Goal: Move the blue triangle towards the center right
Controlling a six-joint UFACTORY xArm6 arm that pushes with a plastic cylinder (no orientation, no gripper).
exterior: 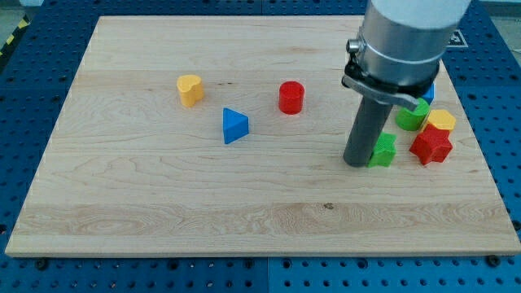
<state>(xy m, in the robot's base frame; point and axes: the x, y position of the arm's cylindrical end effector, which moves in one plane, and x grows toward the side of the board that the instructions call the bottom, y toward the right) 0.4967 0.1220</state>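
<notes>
Presently my tip (356,163) rests beside a small green block (382,151) near the wooden counter's (163,203) right edge, well apart from the blue triangular block (234,126) toward the counter's middle; it is a bare rod, no end effector to open or close

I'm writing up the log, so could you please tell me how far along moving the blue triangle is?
Nothing looks done yet: the blue triangle sits left of the board's middle, between the yellow block and the red cylinder. In hand: my tip is far off to its right, beside the green block. Left to do: bring my tip round to the triangle's left and push it right.
</notes>
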